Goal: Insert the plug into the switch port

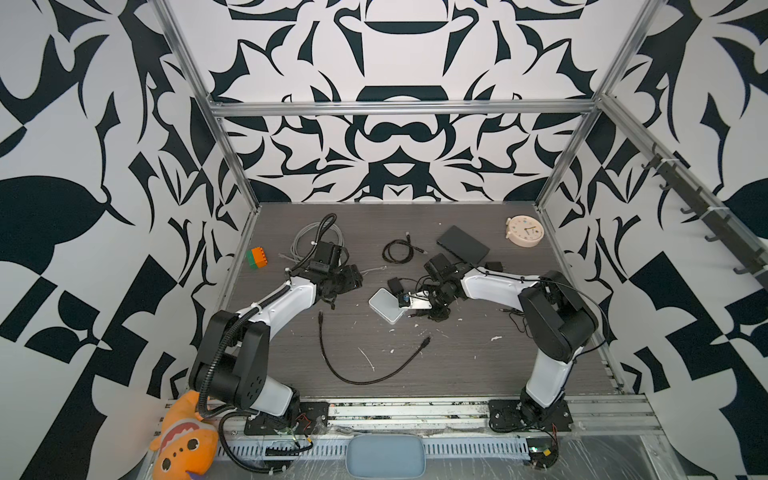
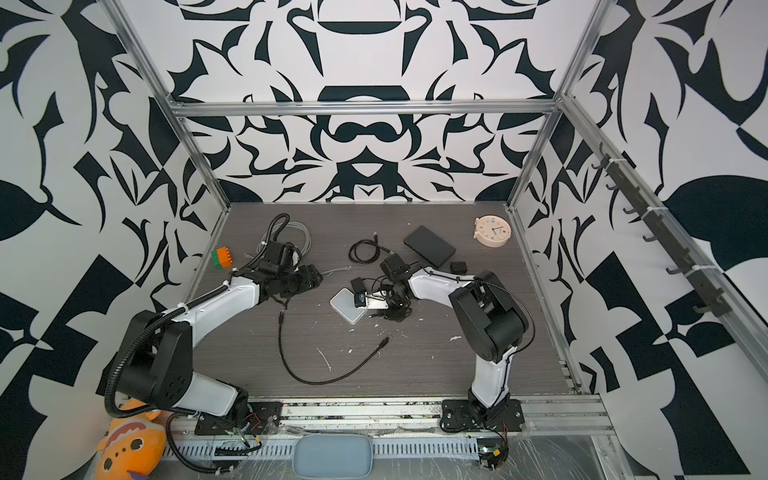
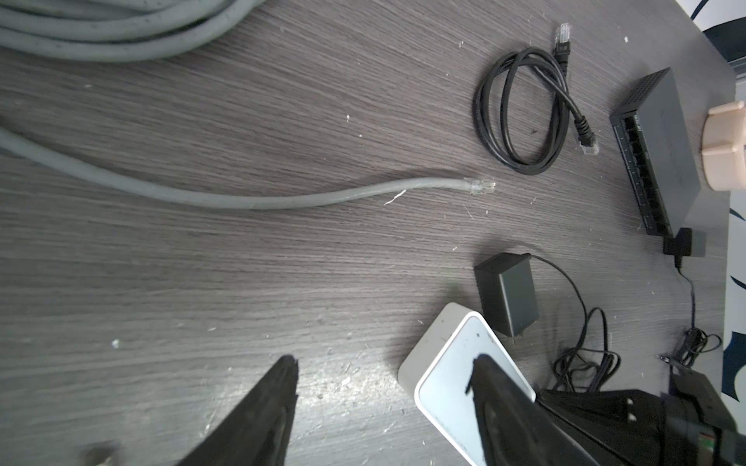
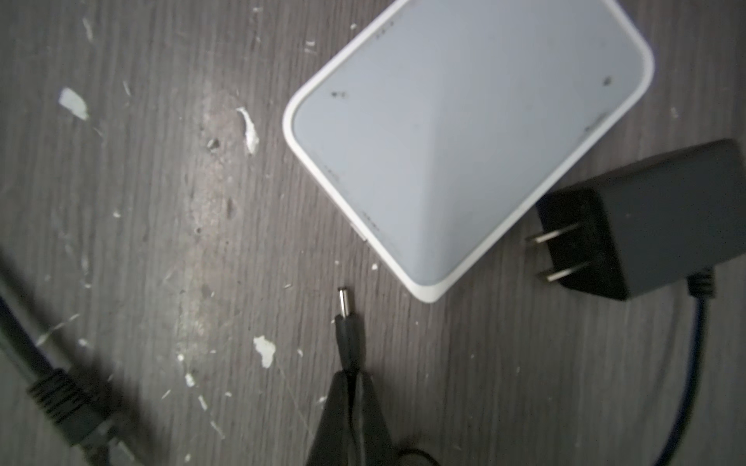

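The plug [image 4: 343, 300], a small black barrel plug with a metal tip, lies just short of the near edge of the white switch [image 4: 464, 129]. My right gripper [image 4: 350, 373] is shut on the plug's black boot, behind the tip. The plug's tip points at the switch's side, a small gap away. The port itself does not show. In both top views the switch [image 1: 384, 305] [image 2: 347, 305] sits mid-table with the right gripper [image 1: 417, 314] at its right edge. My left gripper [image 3: 385, 363] stands open and holds nothing, just left of the switch [image 3: 448, 363].
A black power adapter [image 4: 646, 218] lies against the switch, its thin cord bundled by the right arm. A dark multi-port box [image 1: 462, 245], a coiled black cable [image 1: 399, 251], a grey network cable [image 3: 282, 197], a long black cable [image 1: 365, 374], a clock [image 1: 524, 230] and an orange-green block [image 1: 257, 257] lie around.
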Tool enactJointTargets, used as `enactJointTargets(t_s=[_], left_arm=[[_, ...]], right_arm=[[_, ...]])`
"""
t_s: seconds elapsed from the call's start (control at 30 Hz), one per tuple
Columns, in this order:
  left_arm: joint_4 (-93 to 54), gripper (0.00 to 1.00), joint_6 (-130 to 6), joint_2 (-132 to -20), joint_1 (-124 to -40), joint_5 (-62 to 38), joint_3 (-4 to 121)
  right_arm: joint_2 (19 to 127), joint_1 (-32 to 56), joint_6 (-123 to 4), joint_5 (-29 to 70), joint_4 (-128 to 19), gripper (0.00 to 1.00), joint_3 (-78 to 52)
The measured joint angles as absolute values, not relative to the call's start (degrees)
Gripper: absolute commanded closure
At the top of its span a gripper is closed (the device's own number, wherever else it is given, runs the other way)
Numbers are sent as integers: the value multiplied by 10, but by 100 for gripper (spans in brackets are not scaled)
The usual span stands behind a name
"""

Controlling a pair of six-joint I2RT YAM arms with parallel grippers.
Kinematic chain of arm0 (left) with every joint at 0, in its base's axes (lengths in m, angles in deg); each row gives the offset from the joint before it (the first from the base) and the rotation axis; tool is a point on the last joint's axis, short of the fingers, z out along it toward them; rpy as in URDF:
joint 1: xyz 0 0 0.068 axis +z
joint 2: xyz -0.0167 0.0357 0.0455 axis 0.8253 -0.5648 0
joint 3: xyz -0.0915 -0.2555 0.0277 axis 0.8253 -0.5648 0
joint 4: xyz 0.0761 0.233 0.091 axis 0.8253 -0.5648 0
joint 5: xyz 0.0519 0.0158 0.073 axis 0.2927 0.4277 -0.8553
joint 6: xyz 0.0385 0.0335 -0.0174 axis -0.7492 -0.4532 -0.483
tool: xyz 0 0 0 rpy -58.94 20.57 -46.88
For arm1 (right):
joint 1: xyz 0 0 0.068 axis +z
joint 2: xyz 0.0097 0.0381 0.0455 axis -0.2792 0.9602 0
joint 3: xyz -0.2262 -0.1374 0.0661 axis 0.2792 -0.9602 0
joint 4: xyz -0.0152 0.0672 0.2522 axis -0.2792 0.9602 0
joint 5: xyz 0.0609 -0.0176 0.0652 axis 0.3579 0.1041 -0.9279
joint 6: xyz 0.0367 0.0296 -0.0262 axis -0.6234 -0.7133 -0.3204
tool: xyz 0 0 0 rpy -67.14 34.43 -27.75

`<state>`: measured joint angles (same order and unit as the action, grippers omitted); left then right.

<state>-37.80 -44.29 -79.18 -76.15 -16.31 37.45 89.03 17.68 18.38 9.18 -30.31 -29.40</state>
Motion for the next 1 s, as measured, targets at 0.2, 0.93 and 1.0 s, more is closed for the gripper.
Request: enactJointTargets(t_s=[0.2, 0.93, 1.0], left_arm=[[-368, 30, -438, -804, -761, -147, 383], [-301, 32, -447, -882, -815, -78, 408], [-296, 32, -447, -893, -818, -74, 408]], right_arm=[[855, 177, 178, 94, -309, 100, -306], [833, 222, 105, 106, -375, 100, -347], [835, 224, 98, 108, -388, 100, -347]])
